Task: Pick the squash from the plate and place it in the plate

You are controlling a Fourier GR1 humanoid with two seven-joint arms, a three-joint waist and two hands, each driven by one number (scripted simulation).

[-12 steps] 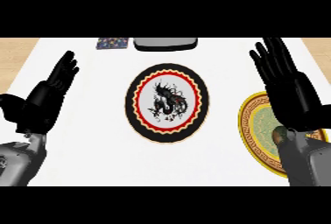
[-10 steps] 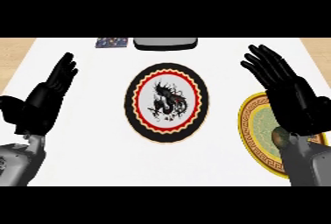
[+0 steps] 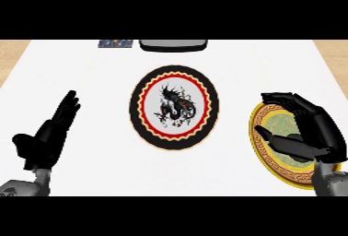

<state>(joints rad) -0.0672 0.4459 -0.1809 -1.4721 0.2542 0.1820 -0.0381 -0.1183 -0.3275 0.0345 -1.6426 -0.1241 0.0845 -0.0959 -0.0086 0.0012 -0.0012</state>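
Squash cannot be made out in the head view; the right hand (image 3: 309, 133) curls over the round gold-rimmed plate (image 3: 266, 159) with its greenish centre, and whether it grips anything I cannot tell. Mid-counter lies a black-rimmed plate (image 3: 175, 109) with scalloped red ring. The left hand (image 3: 46, 138) rests flat-fingered, apart.

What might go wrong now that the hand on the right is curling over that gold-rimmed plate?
The right hand covers the middle of the gold-rimmed plate, so the squash is hidden; its fingers might close beside it rather than round it. The hand might also nudge the plate, which lies near the counter's right side. Later, carrying across to the dragon plate, it might set the squash on the rim. The left hand rests open at the left.
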